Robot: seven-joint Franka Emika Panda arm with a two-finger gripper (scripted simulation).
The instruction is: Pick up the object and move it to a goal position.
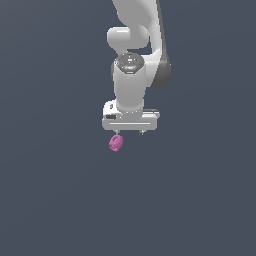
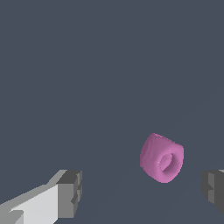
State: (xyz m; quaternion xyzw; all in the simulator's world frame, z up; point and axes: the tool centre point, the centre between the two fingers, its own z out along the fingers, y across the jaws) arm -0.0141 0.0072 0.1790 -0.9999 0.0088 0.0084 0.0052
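Note:
The object point(image 1: 116, 143) is a tiny pink-magenta rounded lump with a ring-like hollow, lying on the dark ground. My white gripper point(image 1: 129, 133) points straight down just above it. The object sits under the finger on the exterior view's left. In the wrist view the object point(image 2: 162, 158) shows its hollow towards the camera. It lies within the span of my gripper point(image 2: 142, 192) but nearer one dark pad point(image 2: 213, 190) than the other pad point(image 2: 70, 192). The jaws stand wide apart and nothing touches them.
A plain dark grey-blue ground point(image 1: 60, 200) fills both views. The white arm point(image 1: 131, 75) rises above the gripper to the top of the exterior view.

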